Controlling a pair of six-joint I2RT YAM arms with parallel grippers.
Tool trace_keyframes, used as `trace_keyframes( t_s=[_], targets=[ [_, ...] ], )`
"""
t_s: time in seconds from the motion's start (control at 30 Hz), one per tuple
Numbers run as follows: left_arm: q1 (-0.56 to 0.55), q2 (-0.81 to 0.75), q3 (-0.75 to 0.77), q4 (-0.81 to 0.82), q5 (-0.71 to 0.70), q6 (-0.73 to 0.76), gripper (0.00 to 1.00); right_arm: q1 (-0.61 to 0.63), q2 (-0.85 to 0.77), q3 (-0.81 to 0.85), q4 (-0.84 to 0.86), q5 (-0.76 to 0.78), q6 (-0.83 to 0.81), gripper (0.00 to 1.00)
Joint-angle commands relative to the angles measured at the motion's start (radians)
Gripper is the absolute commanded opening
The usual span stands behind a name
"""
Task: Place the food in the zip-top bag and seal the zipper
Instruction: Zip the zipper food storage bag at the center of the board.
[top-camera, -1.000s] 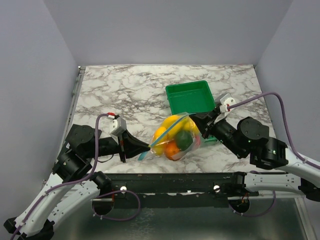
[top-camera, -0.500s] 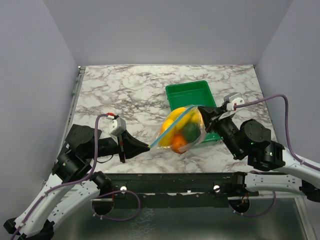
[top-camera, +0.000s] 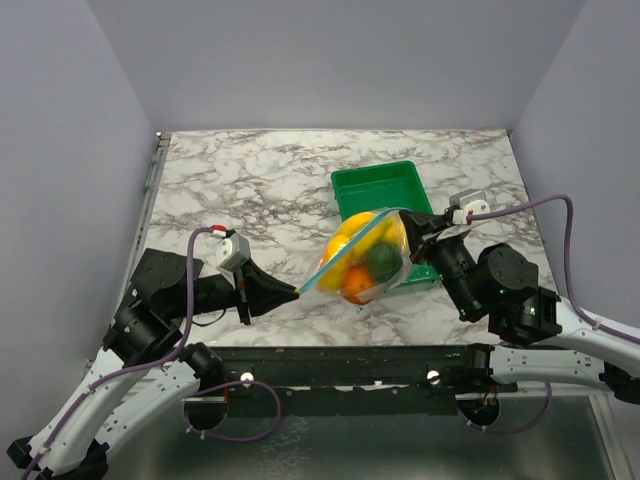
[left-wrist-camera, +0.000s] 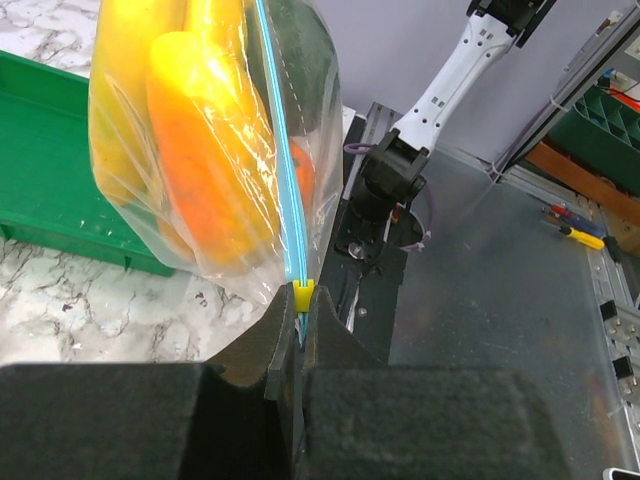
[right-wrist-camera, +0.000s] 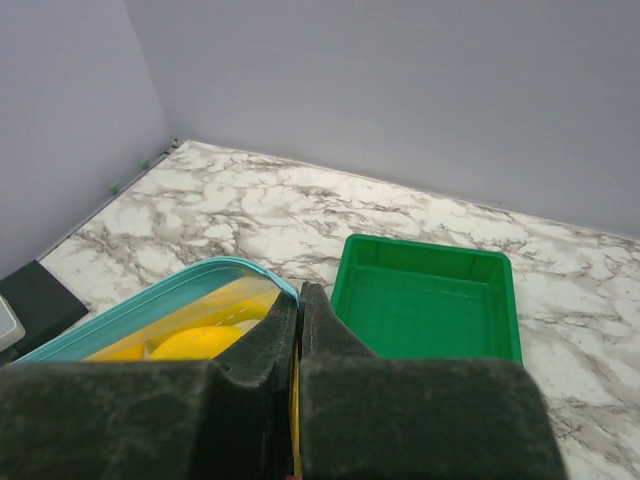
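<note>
Two grips: the left gripper (top-camera: 297, 292) and the right gripper (top-camera: 405, 216) each pinch one end of the zipper (top-camera: 352, 248), and the bag (top-camera: 368, 268) hangs between them.
Bag position: in front of the tray (top-camera: 378, 188), between the two arms; it appears to be lifted off the table (top-camera: 230, 180).
Zipper axis: a taut diagonal that runs from low at the left gripper to high at the right gripper, with the bag's belly sagging below it.
Food: yellow, orange and dark green pieces (top-camera: 380, 262) sit inside the bag; none shows on the table or in the tray.
Left gripper: pads pressed together on the strip's near end, with the yellow slider (left-wrist-camera: 303, 293) sitting just above the fingertips.
Right gripper: pads pressed together on the far corner of the mouth; from its wrist camera the blue edge curves away to the left.
Nearer arm: neither, as each already has its own end.
Seal: the strip reads as a single line from the left wrist, but the pictures do not show whether it is closed along its whole length.
Next move, as a judgement: any closing stroke must follow the diagonal from one gripper toward the other while the opposite end holds the strip taut.
</note>
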Motion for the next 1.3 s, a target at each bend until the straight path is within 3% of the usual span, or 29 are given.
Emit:
trace_keyframes(
  t_s=[0.0,0.6,0.73,0.93,1.07,1.27],
  targets=[
    [-0.003,-0.003,0.038,-0.072,0.015,-0.009,0.0,-0.016,-0.029,0.019,0.061,0.124,0.006,0.01],
    [-0.003,0.084,0.091,-0.039,-0.228,0.002,0.0,-0.016,0.018,0.034,-0.121,-0.133,0.177,0.01],
    [-0.003,0.092,0.089,-0.04,-0.298,0.004,0.07,-0.016,0.026,0.048,-0.141,-0.21,0.182,0.01],
    [-0.003,0.095,0.081,-0.044,-0.387,0.005,0.26,-0.016,0.052,0.065,-0.183,-0.292,0.184,0.01],
    [-0.003,0.096,0.082,-0.053,-0.418,0.016,0.4,-0.016,0.054,0.069,-0.2,-0.32,0.177,0.01],
    [-0.003,0.1,0.09,-0.055,-0.4,0.025,0.52,-0.016,0.054,0.097,-0.235,-0.391,0.163,0.01]
  ],
)
